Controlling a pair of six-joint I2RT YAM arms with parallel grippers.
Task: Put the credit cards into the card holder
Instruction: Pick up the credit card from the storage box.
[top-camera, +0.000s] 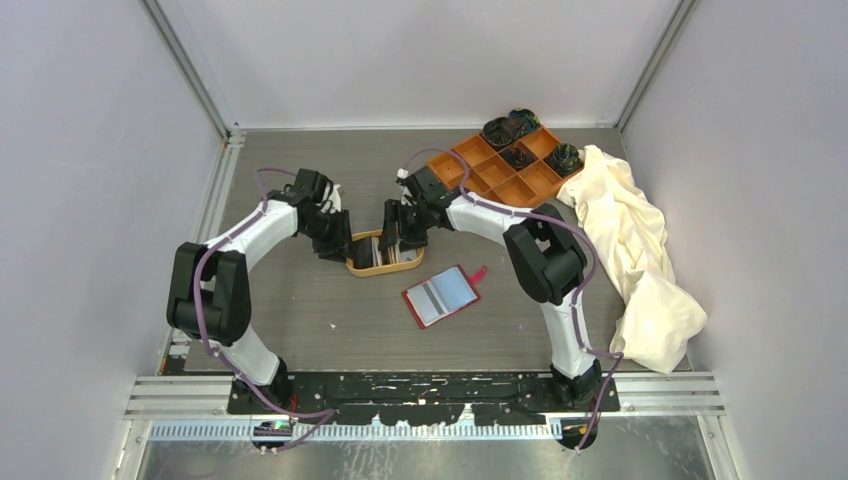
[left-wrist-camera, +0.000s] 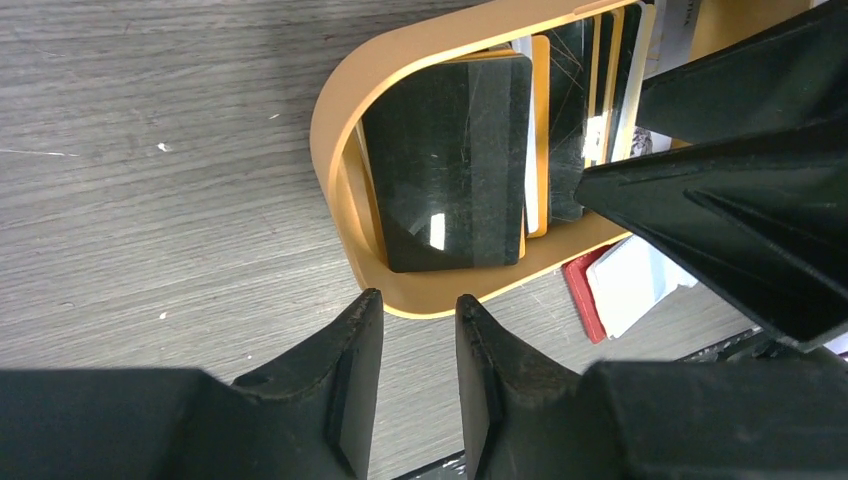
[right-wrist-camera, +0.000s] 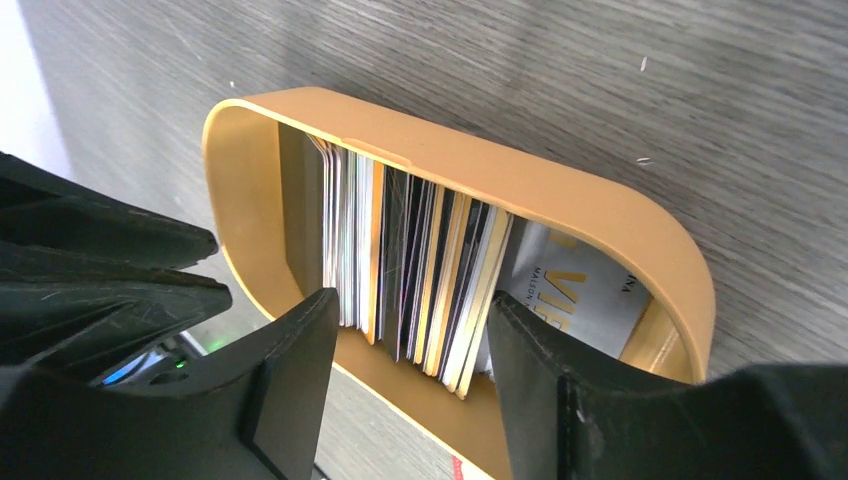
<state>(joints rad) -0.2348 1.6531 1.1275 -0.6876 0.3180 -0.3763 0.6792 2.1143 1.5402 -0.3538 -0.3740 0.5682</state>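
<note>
From above, my left tool (top-camera: 345, 245) and right tool (top-camera: 397, 235) meet over the dish (top-camera: 400, 267) in the middle of the bench (top-camera: 300, 310). The holder (top-camera: 441, 296) lies open just near-right of it. Left wrist: my left tool is narrow and empty, tips at the dish's rim, cards (left-wrist-camera: 455, 160) inside. Right wrist: my right tool stands wide astride the upright cards; I cannot tell if it touches them.

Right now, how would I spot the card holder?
On the grey table, find the oval tan dish at the centre. Just nearer and to its right lies the card holder, open flat. Unlike the walled tan dish, it is red-edged with blue lining.
</note>
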